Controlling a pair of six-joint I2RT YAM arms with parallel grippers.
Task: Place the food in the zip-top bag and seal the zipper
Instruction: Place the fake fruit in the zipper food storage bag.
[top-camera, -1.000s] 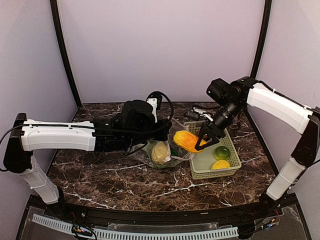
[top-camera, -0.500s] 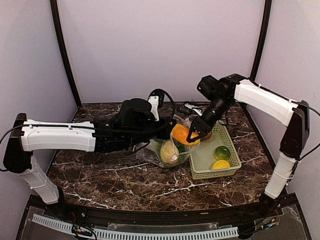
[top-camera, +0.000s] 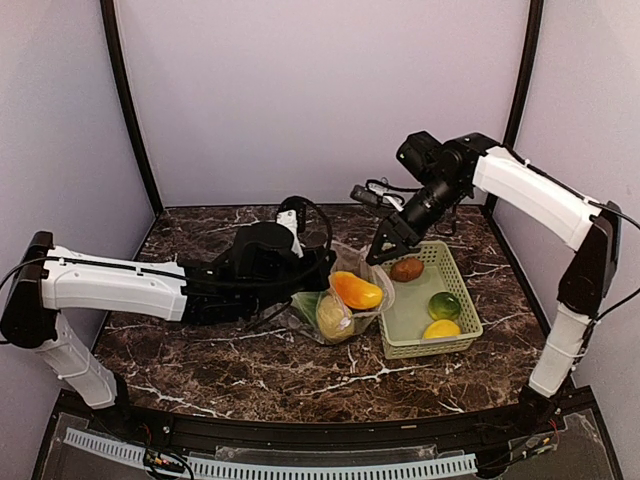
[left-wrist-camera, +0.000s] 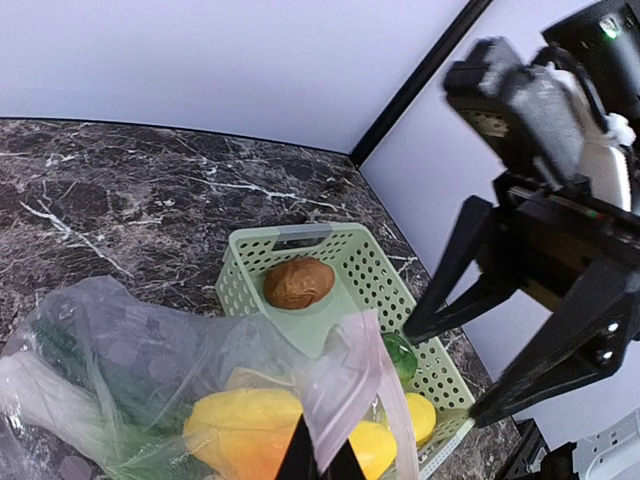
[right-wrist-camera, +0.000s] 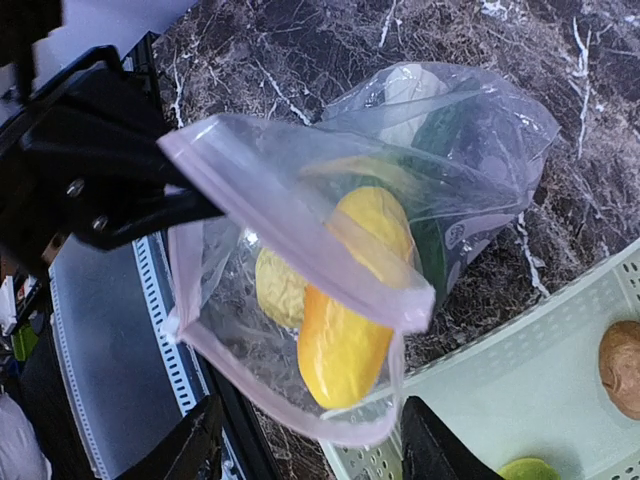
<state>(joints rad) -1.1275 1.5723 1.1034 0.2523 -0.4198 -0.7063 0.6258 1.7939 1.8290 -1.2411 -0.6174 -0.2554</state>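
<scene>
The zip-top bag lies beside the basket with its mouth held up. My left gripper is shut on the pinkish zipper edge. Inside the bag sit the orange fruit, a pale yellow lump and the bok choy. My right gripper hangs open and empty above the bag's mouth. Still in the basket are a brown lump, a lime and a lemon.
The light green slotted basket stands right of the bag, touching it. Dark marble table stretches to the left and front. Black frame posts rise at the back corners.
The right gripper carried the orange fruit leftward over the bag, opened and let it drop in, then lifted back. The left gripper kept its hold on the bag edge.
</scene>
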